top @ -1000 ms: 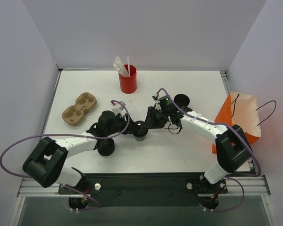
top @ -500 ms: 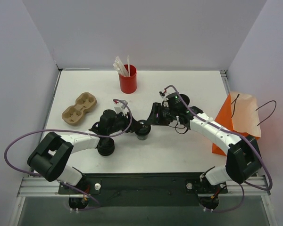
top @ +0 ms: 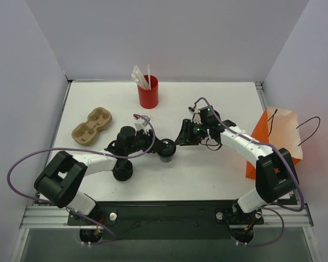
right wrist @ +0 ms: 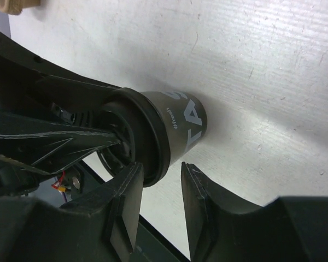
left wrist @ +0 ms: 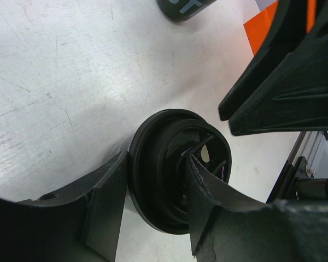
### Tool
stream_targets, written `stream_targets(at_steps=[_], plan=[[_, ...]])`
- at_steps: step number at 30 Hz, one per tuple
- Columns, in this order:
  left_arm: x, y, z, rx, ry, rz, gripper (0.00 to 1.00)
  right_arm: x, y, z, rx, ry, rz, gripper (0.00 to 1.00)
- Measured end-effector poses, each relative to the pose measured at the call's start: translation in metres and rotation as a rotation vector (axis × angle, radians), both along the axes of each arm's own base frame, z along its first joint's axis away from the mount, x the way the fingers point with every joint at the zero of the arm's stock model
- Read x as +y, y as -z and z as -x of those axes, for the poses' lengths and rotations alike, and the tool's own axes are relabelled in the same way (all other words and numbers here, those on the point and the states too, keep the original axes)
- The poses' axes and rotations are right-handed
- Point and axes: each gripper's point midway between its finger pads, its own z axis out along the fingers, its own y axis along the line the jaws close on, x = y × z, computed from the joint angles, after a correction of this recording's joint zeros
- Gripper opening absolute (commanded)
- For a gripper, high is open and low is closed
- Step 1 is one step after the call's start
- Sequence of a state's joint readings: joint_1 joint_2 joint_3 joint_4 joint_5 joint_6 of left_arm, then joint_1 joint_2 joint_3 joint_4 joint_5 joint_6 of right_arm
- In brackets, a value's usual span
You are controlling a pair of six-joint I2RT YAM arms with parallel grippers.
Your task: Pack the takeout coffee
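Note:
A small black takeout coffee cup (top: 165, 151) with a black lid (left wrist: 177, 169) stands at the table's middle. My left gripper (top: 159, 146) is shut on the lid's rim, one finger (left wrist: 106, 196) on each side. In the right wrist view the cup (right wrist: 183, 123) shows white lettering, with the lid (right wrist: 147, 136) on top. My right gripper (top: 184, 136) is open just right of the cup, its jaws apart and nothing between them (right wrist: 161, 170). A second black cup (top: 122, 170) stands under my left arm. The orange paper bag (top: 276, 139) stands at the right edge.
A red cup of white straws (top: 148, 91) stands at the back. A brown cardboard cup carrier (top: 91, 126) lies at the left. A third black cup (top: 214, 114) sits behind my right arm, partly hidden.
My right gripper has drawn back to the right, away from the cup. My left gripper has stayed on the lid, shifting slightly right with the cup.

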State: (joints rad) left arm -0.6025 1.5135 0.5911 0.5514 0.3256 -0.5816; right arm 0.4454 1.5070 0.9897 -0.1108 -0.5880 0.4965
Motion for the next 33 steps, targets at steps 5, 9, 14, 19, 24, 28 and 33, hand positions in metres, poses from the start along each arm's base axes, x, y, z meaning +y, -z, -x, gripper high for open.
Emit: stream_targets(at_steps=[5, 9, 14, 19, 24, 28, 33], plan=[[-0.001, 0.000, 0.000, -0.003, 0.005, 0.000, 0.50, 0.002, 0.016, 0.005, 0.050, -0.033, 0.009, 0.29], [-0.002, 0.000, -0.001, -0.006, 0.006, 0.004, 0.50, 0.003, 0.022, 0.004, 0.066, -0.036, 0.005, 0.25], [-0.001, 0.003, -0.001, -0.012, -0.009, 0.029, 0.50, 0.003, 0.027, 0.006, 0.059, -0.008, -0.033, 0.20], [0.000, 0.006, 0.000, -0.019, -0.036, 0.068, 0.50, 0.003, 0.028, 0.007, 0.010, 0.030, -0.078, 0.17], [0.002, 0.007, 0.000, -0.020, -0.067, 0.102, 0.49, 0.005, 0.031, 0.007, -0.015, 0.060, -0.122, 0.17], [0.004, 0.007, -0.001, -0.018, -0.104, 0.117, 0.49, 0.007, 0.027, 0.003, -0.029, 0.062, -0.133, 0.23], [0.005, 0.003, 0.000, -0.017, -0.123, 0.120, 0.49, 0.002, 0.020, 0.002, -0.017, 0.074, -0.075, 0.40]])
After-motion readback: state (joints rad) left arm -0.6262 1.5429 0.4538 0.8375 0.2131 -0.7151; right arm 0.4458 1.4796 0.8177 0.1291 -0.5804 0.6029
